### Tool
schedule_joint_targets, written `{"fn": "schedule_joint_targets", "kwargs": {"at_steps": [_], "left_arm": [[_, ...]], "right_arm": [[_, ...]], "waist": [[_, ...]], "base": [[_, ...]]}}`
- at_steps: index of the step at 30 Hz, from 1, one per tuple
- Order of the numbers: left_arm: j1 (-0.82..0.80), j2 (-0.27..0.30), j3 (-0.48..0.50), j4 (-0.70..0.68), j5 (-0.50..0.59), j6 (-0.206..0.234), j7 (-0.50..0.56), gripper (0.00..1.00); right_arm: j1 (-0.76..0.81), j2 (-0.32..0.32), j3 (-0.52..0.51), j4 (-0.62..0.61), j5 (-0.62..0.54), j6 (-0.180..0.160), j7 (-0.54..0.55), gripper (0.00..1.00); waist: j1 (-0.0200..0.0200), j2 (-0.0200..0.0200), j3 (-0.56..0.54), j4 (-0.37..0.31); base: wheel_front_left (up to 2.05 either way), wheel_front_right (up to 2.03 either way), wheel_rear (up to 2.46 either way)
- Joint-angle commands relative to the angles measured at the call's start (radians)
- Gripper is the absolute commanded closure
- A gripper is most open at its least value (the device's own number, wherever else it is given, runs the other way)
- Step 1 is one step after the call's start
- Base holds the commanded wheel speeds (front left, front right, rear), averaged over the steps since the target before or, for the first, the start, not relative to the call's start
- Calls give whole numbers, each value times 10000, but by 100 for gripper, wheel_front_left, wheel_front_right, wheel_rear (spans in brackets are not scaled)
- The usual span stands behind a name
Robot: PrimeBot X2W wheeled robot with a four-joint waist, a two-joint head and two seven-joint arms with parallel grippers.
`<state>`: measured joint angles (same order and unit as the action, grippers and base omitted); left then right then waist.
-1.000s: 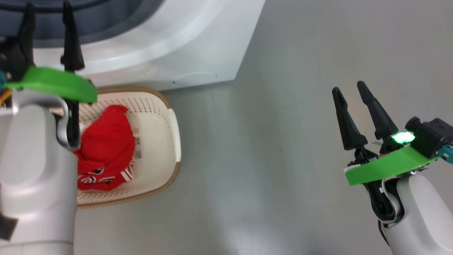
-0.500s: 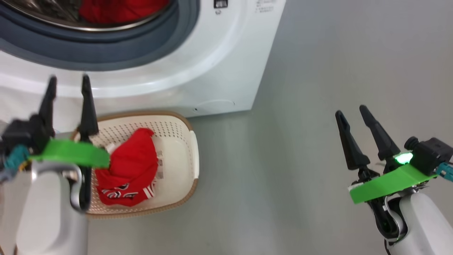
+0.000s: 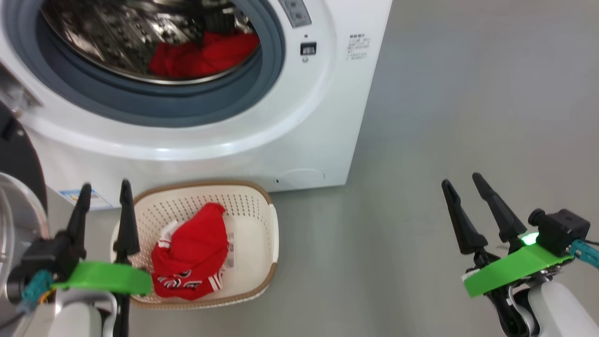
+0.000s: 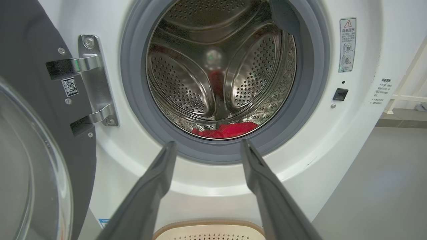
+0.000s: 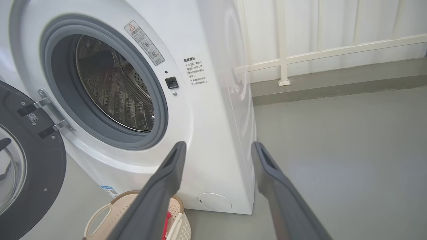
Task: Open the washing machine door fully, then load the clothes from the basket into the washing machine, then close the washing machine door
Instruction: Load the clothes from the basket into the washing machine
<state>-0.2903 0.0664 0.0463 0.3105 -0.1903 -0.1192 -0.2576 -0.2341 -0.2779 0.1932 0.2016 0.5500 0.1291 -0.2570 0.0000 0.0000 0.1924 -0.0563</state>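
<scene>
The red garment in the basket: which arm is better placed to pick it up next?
Likely left. The open left gripper hovers at the basket rim beside the red garment; the right gripper hangs far off over floor.

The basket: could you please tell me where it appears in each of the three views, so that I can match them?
Head view: the basket sits lower left, on the floor before the washing machine, with red clothes inside.
Left wrist view: its rim is at the bottom edge, centre.
Right wrist view: it is in the bottom left, at the machine's foot.
Shared landmark: the grey gasket, above the basket in every view.
</scene>
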Motion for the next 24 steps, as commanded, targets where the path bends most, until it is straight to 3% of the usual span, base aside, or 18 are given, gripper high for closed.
{"fn": "schedule_joint_targets", "kwargs": {"at_steps": [1, 13, 24], "left_arm": [[52, 213, 352, -321, -126, -48, -42, 0], [1518, -45, 262, -1196, -283, -82, -42, 0], [1826, -142, 232, -1465, -404, 6, -42, 0]], "right_arm": [[172, -117, 221, -197, 19, 16, -48, 0], [662, -150, 177, -213, -41, 16, -48, 0], [738, -122, 70, -247, -237, 16, -48, 0]], "waist": [[0, 0, -375, 85], [0, 0, -975, 221], [0, 0, -901, 312]], "base": [[0, 0, 0], [0, 0, 0], [0, 0, 0]]}}
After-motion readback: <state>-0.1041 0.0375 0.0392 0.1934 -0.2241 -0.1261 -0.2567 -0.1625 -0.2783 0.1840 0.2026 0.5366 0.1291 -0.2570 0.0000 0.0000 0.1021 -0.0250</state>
